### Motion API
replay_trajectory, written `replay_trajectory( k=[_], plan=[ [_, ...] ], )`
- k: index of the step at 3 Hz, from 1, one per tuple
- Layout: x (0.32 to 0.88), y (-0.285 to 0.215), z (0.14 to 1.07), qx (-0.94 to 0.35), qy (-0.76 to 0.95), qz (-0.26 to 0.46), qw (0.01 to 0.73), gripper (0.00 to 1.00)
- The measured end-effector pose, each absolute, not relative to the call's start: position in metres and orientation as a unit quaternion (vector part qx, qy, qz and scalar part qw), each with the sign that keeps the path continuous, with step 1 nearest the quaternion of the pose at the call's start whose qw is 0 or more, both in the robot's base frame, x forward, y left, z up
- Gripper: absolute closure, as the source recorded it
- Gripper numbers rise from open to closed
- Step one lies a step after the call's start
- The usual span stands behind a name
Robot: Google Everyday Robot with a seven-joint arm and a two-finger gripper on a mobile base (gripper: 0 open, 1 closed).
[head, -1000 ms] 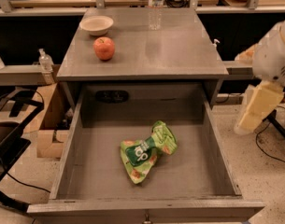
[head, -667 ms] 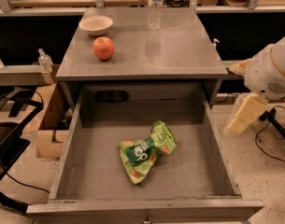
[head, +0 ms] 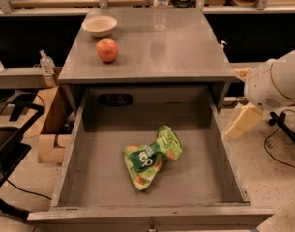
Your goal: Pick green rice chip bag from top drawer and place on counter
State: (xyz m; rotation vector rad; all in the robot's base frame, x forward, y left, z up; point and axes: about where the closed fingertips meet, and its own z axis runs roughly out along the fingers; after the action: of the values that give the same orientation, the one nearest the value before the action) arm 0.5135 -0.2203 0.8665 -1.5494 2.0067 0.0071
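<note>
The green rice chip bag (head: 151,156) lies crumpled on the flat grey bottom of the open top drawer (head: 72,153), a little right of the middle, its dark green label facing up. The counter (head: 166,52) is the grey tabletop above the drawer. My gripper (head: 242,123) hangs from the white arm (head: 277,83) outside the drawer's right wall, to the right of the bag and above it. It holds nothing that I can see.
On the counter stand a red apple (head: 108,50), a white bowl (head: 99,25) and a clear water bottle (head: 160,6). A cardboard box (head: 52,129) and black cables lie on the floor to the left. A spray bottle (head: 46,64) stands on a left shelf.
The arm and gripper have moved left and lower, closer to the drawer's right wall. The bag, apple and bowl have not moved.
</note>
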Motion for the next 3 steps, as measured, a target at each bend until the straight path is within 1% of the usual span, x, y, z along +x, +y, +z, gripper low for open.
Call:
replay_trajectory(
  k=[1,2,3],
  plan=[
    [0.512,-0.220,0.866,-0.584,0.756,0.005,0.295,0.00],
    [0.517,-0.190,0.824,-0.601,0.744,0.058,0.287,0.00],
    [0.518,-0.146,0.769,-0.629,0.722,0.115,0.263,0.00]
  ],
)
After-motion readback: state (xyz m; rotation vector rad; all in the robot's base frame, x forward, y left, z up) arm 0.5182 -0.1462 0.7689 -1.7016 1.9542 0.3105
